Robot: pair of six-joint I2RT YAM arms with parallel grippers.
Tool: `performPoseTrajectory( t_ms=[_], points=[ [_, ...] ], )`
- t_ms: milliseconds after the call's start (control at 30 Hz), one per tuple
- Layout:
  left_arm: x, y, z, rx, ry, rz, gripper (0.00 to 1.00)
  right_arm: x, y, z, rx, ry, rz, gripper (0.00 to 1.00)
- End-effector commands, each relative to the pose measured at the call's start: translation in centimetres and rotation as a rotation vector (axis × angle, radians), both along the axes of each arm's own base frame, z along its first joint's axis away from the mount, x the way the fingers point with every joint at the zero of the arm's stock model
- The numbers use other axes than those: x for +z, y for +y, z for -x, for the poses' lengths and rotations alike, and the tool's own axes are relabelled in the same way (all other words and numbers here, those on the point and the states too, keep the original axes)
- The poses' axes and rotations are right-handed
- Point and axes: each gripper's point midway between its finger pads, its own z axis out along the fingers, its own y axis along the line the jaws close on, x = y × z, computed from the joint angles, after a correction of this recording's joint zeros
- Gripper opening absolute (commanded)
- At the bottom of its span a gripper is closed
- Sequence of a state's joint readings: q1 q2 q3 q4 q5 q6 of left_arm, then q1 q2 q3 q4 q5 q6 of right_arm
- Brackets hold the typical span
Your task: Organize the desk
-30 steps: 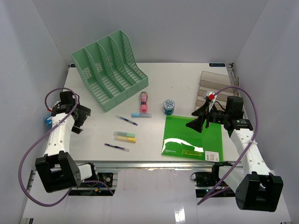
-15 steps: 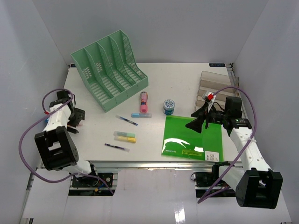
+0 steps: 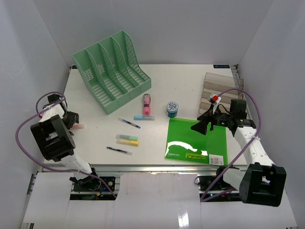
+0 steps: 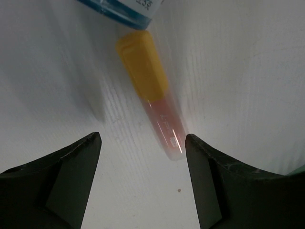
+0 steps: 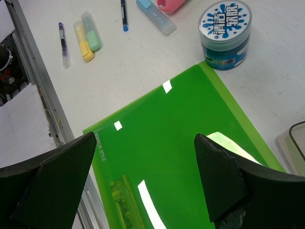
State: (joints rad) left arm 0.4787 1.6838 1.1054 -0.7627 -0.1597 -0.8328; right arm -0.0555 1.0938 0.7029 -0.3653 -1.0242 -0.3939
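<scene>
The white desk (image 3: 190,81) carries scattered stationery. At its far left edge my left gripper (image 3: 70,120) (image 4: 143,138) hangs open, low over the tabletop. A highlighter (image 4: 151,98) (image 3: 79,126) with a yellow cap and a clear pink body lies just ahead of its fingers, its end close to the right fingertip (image 4: 190,143). Nothing is between the jaws. My right gripper (image 3: 202,125) (image 5: 145,138) is open above a green folder (image 3: 198,140) (image 5: 181,157) and holds nothing.
A mint file holder (image 3: 112,71) stands at the back left and a clear tiered tray (image 3: 219,86) at the back right. Mid-desk lie a pink tube (image 3: 147,104), a blue tub (image 3: 172,109) (image 5: 225,26), a pale blue highlighter (image 3: 144,117), two pens (image 3: 129,123) (image 3: 119,150), and green and yellow highlighters (image 3: 127,139). A blue-labelled item (image 4: 121,9) lies beyond the pink highlighter.
The left arm has folded back toward the desk's left edge and its gripper has come down near the pink highlighter, jaws slightly narrower. The right arm has barely moved.
</scene>
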Motion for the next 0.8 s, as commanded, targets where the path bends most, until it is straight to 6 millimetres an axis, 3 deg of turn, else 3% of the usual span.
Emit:
performPoseTrajectory(
  t_ms=[0, 367, 600, 767],
  points=[
    [-0.6, 1.1, -1.5, 0.002, -0.022, 0.029, 0.79, -0.3, -0.7, -0.4, -0.018, -0.001, -0.009, 0.90],
    [-1.9, 2.0, -2.4, -0.002, 0.000, 0.037, 0.74, -0.4, -1.5, -0.7, -0.048, 0.013, -0.020, 0.90],
    [-2.5, 1.3, -1.8, -0.039, 0.003, 0.052, 0.56, 0.0, -1.4, -0.6, -0.040, 0.007, -0.032, 0.90],
    [-2.2, 0.0, -1.8, -0.089, -0.038, 0.092, 0.31, 0.3, -1.2, -0.5, -0.035, -0.002, -0.037, 0.90]
  ],
)
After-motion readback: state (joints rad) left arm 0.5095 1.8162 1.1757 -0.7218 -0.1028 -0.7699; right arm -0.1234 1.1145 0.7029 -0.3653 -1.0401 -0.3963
